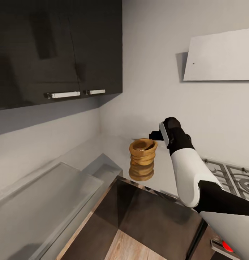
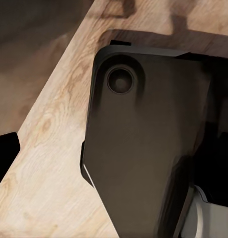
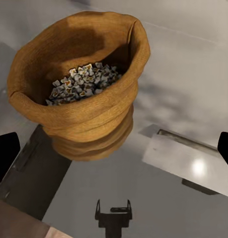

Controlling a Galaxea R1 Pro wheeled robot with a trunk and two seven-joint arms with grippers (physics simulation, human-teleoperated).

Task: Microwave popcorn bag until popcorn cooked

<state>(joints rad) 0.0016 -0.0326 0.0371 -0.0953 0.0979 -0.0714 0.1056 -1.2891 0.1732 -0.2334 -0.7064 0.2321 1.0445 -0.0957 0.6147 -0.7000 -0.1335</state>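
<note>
Right gripper (image 1: 155,135) is wide open, holding nothing, just beside the popcorn bag (image 1: 142,159). That bag stands upright on the countertop (image 1: 113,151), a little below its fingers. Its arm is the nearer one.

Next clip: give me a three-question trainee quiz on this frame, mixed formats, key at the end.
1. True or false: the popcorn bag stands upright on the countertop.
2. In the right wrist view, what fills the popcorn bag? A) liquid B) the popcorn C) cutlery
3. Fill in: the right gripper is beside the bag's ____.

Key: 1 true; 2 B; 3 rim. The right gripper's fingertips sit wide apart at the right wrist view's edges, so it is open.
</note>
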